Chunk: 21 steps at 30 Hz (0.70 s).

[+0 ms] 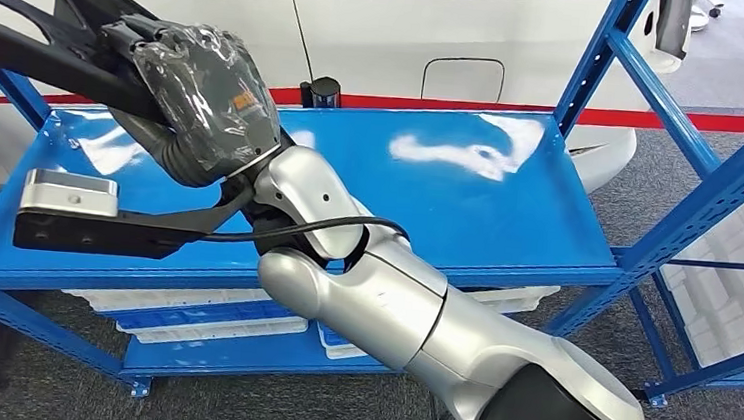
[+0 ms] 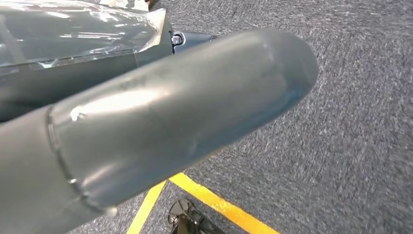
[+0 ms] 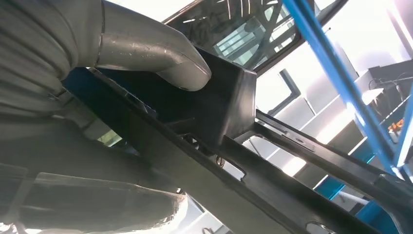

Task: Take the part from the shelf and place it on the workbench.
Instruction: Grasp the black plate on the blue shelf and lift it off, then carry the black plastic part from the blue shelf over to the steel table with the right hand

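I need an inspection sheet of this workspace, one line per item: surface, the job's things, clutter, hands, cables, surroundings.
Surface: the blue shelf board is glossy and bare where it shows; no workbench seen.
Job's things: the black part, a long frame piece, is lifted above the shelf board.
Clutter: nothing seen on the upper board; white trays lie on the lower level.
Hands: the right hand, under a clear plastic cover, grips the black part; the left hand hangs over the carpet, fingers hidden.
Cables: a black cable loops along the right wrist.
Surroundings: a white car behind a red line, grey carpet, yellow floor tape.
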### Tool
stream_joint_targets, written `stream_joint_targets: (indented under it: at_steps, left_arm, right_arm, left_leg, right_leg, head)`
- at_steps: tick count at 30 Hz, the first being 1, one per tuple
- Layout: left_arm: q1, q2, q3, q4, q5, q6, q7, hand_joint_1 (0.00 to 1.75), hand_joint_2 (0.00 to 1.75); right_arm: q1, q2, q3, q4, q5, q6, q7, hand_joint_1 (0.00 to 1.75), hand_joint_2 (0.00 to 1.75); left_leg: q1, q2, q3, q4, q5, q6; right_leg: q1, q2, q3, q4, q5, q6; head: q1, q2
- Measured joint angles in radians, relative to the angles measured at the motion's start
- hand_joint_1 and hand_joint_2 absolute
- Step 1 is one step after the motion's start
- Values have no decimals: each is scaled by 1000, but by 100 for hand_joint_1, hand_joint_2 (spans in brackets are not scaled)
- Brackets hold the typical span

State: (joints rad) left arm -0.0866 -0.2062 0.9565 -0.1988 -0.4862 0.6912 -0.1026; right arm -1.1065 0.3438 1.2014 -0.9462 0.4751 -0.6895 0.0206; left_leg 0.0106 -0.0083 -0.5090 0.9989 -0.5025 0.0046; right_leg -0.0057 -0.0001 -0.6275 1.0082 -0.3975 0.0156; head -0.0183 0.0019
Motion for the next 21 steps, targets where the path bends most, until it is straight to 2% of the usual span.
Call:
stream_joint_targets:
  at_steps: [2, 3, 5, 6, 7, 8, 9, 10, 11, 12, 13, 14, 15, 16, 17, 18, 19, 21]
  left_arm:
    - [-1, -2, 0, 1, 2, 2, -1, 0, 0]
    - [-2, -3, 1, 1, 3, 4, -1, 0, 0]
    - [-4, -4, 1, 2, 4, 5, -2, 0, 0]
    - [-4, -4, 1, 2, 4, 6, -2, 0, 0]
    - [-4, -4, 1, 2, 4, 6, -2, 0, 0]
    - [-4, -5, 1, 2, 5, 6, -2, 0, 0]
    - [-4, -5, 1, 2, 5, 6, -2, 0, 0]
    - [-4, -5, 1, 2, 5, 6, -2, 0, 0]
    - [-4, -6, 1, 2, 5, 6, -2, 0, 0]
    - [-4, -7, 1, 2, 5, 6, -2, 0, 0]
    - [-4, -9, 1, 2, 5, 6, -2, 0, 0]
    - [-4, -10, 2, 3, 5, 6, -2, 0, 0]
    - [-4, -12, 2, 3, 4, 6, -2, 0, 0]
    - [-4, -13, 2, 3, 4, 7, -2, 0, 0]
    - [-4, -12, 2, 3, 4, 7, -2, 0, 0]
    - [-4, -12, 2, 3, 4, 8, -2, 0, 0]
    - [-3, -12, 2, 3, 5, 8, -2, 0, 0]
    - [-3, -10, 2, 3, 7, 7, -4, 0, 0]
  right_arm:
    - [0, -1, 8, 0, 5, 0, 1, 175, 175]
    - [0, -2, 10, 0, 8, -1, 2, 175, 175]
    - [2, -2, 13, 0, 10, -2, 3, 175, 175]
    - [4, -3, 14, 0, 10, -2, 4, 175, 175]
    - [7, -3, 14, 0, 10, -2, 4, 175, 175]
    - [10, -3, 14, 0, 10, -2, 5, 175, 175]
    - [12, -3, 15, 0, 10, -2, 6, 175, 175]
    - [14, -3, 15, 0, 11, -2, 6, 175, 175]
    - [14, -2, 15, 0, 11, -2, 6, 175, 175]
    - [14, -1, 15, -1, 11, -2, 6, 175, 175]
    - [13, 0, 15, -1, 12, -2, 6, 175, 175]
    - [13, 0, 15, -2, 13, -2, 6, 175, 175]
    - [12, 0, 15, -2, 14, -2, 6, 175, 175]
    - [12, 0, 15, -3, 15, -2, 6, 175, 175]
    - [12, 0, 15, -3, 15, -2, 6, 175, 175]
    - [11, 0, 15, -3, 15, -2, 6, 175, 175]
    - [10, 0, 15, -3, 15, -2, 6, 175, 175]
    - [10, 0, 15, -3, 19, -2, 8, 175, 175]
  left_leg:
    - [1, 4, -10, -5, 15, 15]
    - [3, 7, -18, -8, 25, 25]
    - [5, 13, -42, -10, 46, 36]
    - [4, 14, -55, -10, 56, 38]
    - [3, 15, -68, -10, 66, 39]
    - [2, 17, -81, -9, 76, 40]
    - [0, 17, -93, -9, 85, 39]
    - [-2, 17, -104, -9, 94, 38]
    - [-3, 17, -112, -8, 102, 37]
    - [-5, 17, -119, -7, 110, 33]
    - [-6, 17, -123, -8, 118, 29]
    - [-6, 18, -126, -8, 126, 23]
    - [-5, 19, -128, -10, 134, 17]
    - [-4, 19, -130, -13, 143, 10]
    - [-3, 18, -134, -12, 142, 4]
    - [-2, 15, -142, -2, 126, -2]
    - [-1, 13, -154, 27, 91, -8]
    - [4, 10, -191, 144, -12, -19]
  right_leg:
    - [1, 0, -9, 5, -1, 11]
    - [2, 0, -20, 25, -20, 11]
    - [1, 1, -60, 129, -98, 2]
    - [1, 0, -81, 201, -138, 0]
    - [0, 0, -95, 265, -166, 2]
    - [0, 0, -98, 303, -178, 7]
    - [0, 0, -81, 303, -172, 13]
    - [1, 1, -45, 264, -154, 18]
    - [3, 0, 6, 194, -135, 18]
    - [7, 0, 67, 108, -124, 14]
    - [10, 0, 113, 38, -120, 7]
    - [14, 0, 143, -10, -121, 0]
    - [17, 0, 154, -32, -122, -7]
    - [16, 1, 147, -35, -115, -12]
    - [13, 1, 140, -38, -106, -19]
    - [9, 0, 132, -40, -96, -27]
    - [5, -1, 123, -43, -84, -35]
    - [3, -3, 99, -42, -61, -43]
  head:
    - [0, 0]
    - [2, 0]
    - [5, 0]
    - [6, 0]
    - [7, 0]
    - [7, 0]
    - [7, 0]
    - [7, 0]
    - [7, 0]
    - [7, 0]
    - [6, 0]
    - [5, 0]
    - [5, 0]
    - [5, 0]
    - [7, 0]
    - [7, 0]
    - [5, 0]
    - [2, 0]
